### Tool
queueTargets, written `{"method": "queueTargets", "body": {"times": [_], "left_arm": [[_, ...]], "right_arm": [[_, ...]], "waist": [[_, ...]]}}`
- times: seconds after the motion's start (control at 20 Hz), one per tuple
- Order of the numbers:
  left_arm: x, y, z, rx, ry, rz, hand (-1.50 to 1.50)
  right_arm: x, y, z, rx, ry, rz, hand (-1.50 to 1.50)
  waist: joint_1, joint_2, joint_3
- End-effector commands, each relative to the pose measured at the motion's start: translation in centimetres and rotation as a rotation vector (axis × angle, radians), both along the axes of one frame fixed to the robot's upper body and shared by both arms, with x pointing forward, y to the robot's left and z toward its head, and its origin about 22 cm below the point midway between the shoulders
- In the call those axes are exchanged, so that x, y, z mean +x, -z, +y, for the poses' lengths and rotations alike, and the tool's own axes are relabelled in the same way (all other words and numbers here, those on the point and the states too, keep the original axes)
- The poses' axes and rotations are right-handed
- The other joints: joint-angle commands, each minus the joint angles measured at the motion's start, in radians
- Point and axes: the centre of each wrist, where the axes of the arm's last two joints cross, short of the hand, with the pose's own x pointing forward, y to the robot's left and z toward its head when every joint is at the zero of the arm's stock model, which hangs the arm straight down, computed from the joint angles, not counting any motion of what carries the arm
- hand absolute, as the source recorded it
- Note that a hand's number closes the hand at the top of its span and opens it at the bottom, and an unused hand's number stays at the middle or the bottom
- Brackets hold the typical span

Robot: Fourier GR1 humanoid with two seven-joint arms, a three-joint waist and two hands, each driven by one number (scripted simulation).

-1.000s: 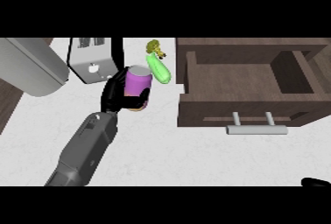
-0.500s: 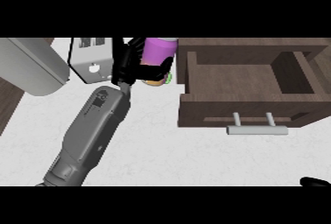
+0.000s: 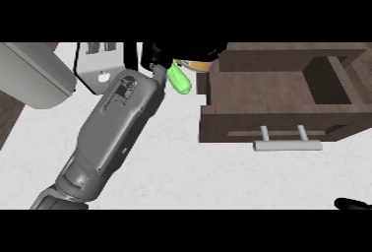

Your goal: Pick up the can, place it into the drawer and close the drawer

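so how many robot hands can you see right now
2: the left hand is at the top centre, beside the drawer. Only a sliver of the right hand shows at the lower right corner.

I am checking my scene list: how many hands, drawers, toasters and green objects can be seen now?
hands: 2, the left hand and the right hand
open drawer: 1
toaster: 1
green object: 1
Total: 5

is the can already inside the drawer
No, the open drawer shows only its bare brown bottom, and the left hand is up at the view's top edge, left of it.
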Motion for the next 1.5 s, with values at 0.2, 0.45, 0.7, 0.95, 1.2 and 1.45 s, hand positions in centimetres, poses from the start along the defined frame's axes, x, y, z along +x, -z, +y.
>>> {"method": "queueTargets", "body": {"times": [0.2,0.45,0.7,0.95,1.2,1.45], "left_arm": [[1.1,-6.3,-4.1,0.023,0.007,-0.006,1.50],[1.2,-6.6,-6.1,0.087,-0.002,0.028,1.50],[1.7,-7.6,-7.6,0.126,-0.018,0.026,1.50],[1.7,-8.5,-8.5,0.131,-0.034,0.021,1.50],[2.5,-7.2,-8.0,0.163,-0.081,0.001,1.50],[2.2,-7.5,-8.6,0.162,-0.192,-0.012,-1.50]], "right_arm": [[-0.3,-1.7,-0.9,-0.009,-0.006,0.000,-1.50],[1.3,-0.4,-0.5,-0.010,0.005,-0.027,-1.50],[0.1,-1.8,0.5,0.007,-0.025,-0.036,-1.50],[1.5,-1.0,0.1,0.004,-0.050,-0.032,-1.50],[1.6,-2.2,0.2,-0.018,-0.054,-0.039,-1.50],[2.1,-2.5,1.1,-0.017,-0.070,-0.020,-1.50]], "waist": [[-0.018,0.003,0.000],[-0.022,0.007,0.000],[-0.060,0.013,0.001],[-0.067,0.017,0.002],[-0.074,0.021,0.002],[-0.099,0.024,0.003]]}}
